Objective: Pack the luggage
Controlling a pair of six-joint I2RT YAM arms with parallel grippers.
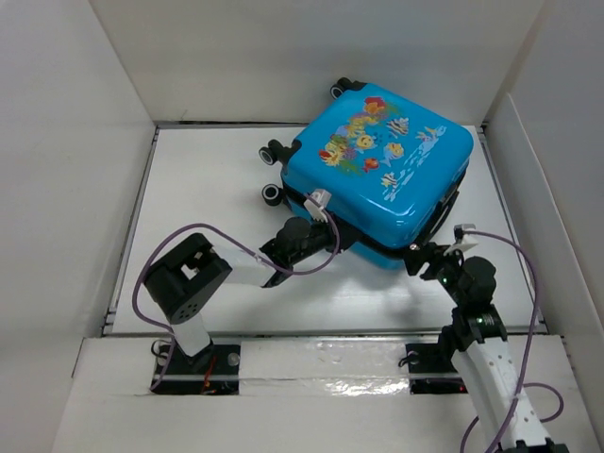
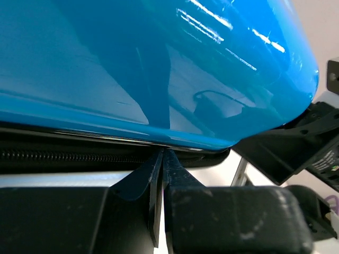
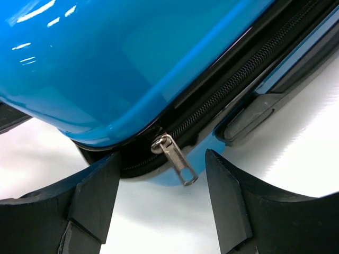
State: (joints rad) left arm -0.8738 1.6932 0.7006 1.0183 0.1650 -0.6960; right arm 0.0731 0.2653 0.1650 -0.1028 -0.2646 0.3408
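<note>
Left gripper (image 2: 163, 153) has its fingers pinched together right at the luggage (image 1: 377, 175) near seam. Right gripper (image 3: 162, 159) fingers are spread, one either side of the zipper pull (image 3: 175, 161).

Luggage (image 1: 377, 175) on table (image 1: 208, 179), left tool (image 1: 326, 236) and right tool (image 1: 417, 253) before it.

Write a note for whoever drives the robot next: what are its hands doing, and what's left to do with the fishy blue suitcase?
Left gripper: shut, fingers up against the black zipper seam under the lid edge.
Right gripper: open, the silver metal zipper pull between its fingers, not gripped.
Bright-blue hard-shell luggage with fish print: lying on the white table, lid down.
Left to do: probably grip the pull and zip. How much is already zipped cannot be seen.
</note>
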